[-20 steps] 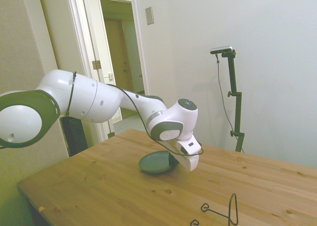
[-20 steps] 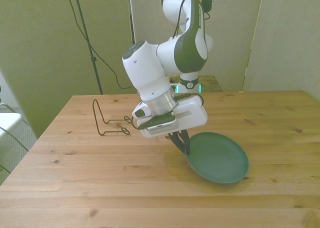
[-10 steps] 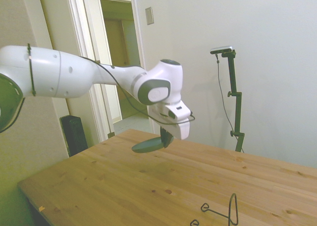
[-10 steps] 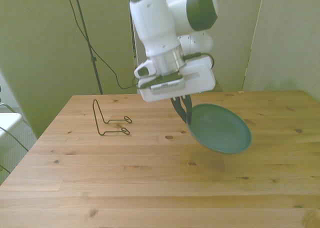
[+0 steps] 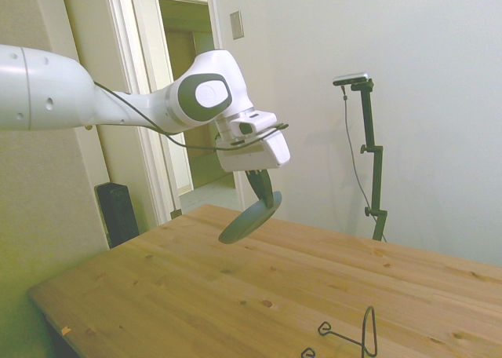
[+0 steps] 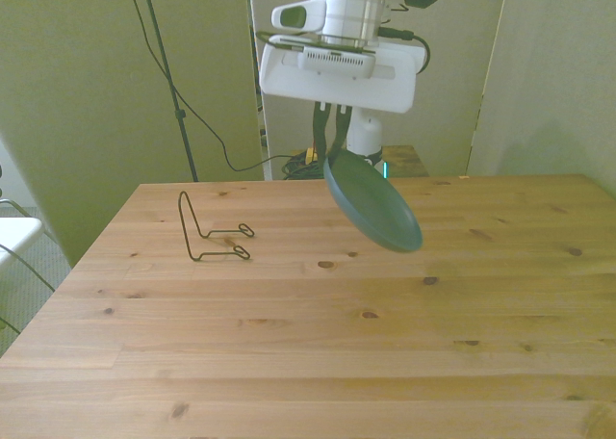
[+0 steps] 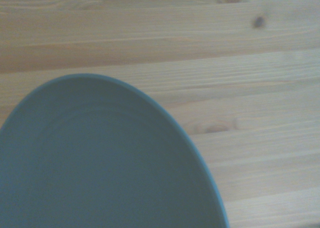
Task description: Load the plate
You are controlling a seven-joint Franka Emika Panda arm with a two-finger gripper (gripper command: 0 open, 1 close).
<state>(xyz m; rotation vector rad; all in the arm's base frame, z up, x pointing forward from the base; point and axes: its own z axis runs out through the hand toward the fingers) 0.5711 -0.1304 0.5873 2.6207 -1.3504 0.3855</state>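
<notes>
A thin black wire rack [image 6: 213,230] stood on the wooden table [image 6: 289,362] at the left of the front view, well apart from everything else; in the side view the same rack [image 5: 351,334] showed at the lower right, near the bottom edge of the frame. No object lay between the rack and the middle of the table. Behind the table in the side view an open doorway [image 5: 192,99] took up the upper left of the frame.

The hand [image 6: 332,148] hung high in the upper middle of the front view, its two dark fingers [image 6: 320,131] pointing down and closed narrowly on the upper rim of the plate [image 6: 372,202]. The dark grey-teal plate hung tilted steeply below the fingers, clear of the table and touching nothing but the hand. In the side view the plate [image 5: 249,218] sat in the middle of the frame, slanting down toward the left, under the hand [image 5: 265,195]. The wrist view showed the plate's inner face [image 7: 100,168] filling the lower left, with wood planks beyond it.
</notes>
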